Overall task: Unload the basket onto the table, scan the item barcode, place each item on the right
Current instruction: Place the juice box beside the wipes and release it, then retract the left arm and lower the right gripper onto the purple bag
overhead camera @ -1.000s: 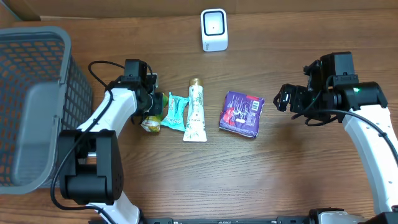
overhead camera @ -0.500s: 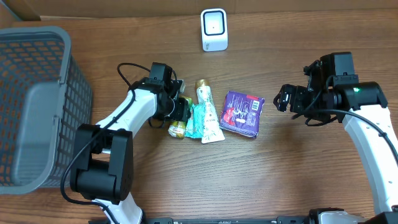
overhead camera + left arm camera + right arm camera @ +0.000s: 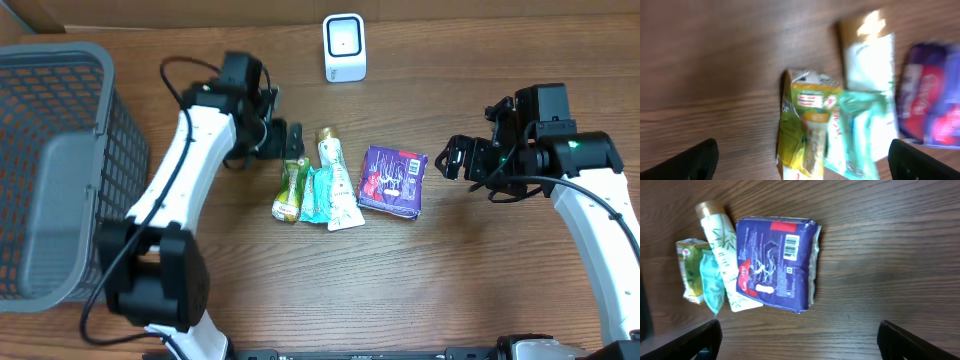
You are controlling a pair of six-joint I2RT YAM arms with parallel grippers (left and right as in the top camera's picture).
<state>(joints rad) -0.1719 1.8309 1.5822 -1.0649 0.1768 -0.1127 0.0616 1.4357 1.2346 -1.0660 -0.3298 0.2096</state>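
Observation:
Four items lie in a row at mid-table: a yellow-green pouch (image 3: 289,194), a teal packet (image 3: 319,194), a white tube (image 3: 338,180) with a gold cap, and a purple packet (image 3: 393,181). The purple packet (image 3: 777,265) shows a white barcode label (image 3: 791,246). My left gripper (image 3: 292,141) hangs open just beyond the pouch, holding nothing. In its wrist view the pouch (image 3: 807,125) and teal packet (image 3: 860,130) lie below the left gripper (image 3: 802,161). My right gripper (image 3: 453,159) stands open to the right of the purple packet, over bare wood (image 3: 800,340). The white scanner (image 3: 344,47) stands at the back.
A grey mesh basket (image 3: 60,170) fills the left side of the table. Bare wood stretches in front of the items and between the purple packet and the right arm.
My left gripper carried the pouch to the right, nudging the teal packet and tube toward the purple packet, then opened, let the pouch go and drew back. The right arm stayed put.

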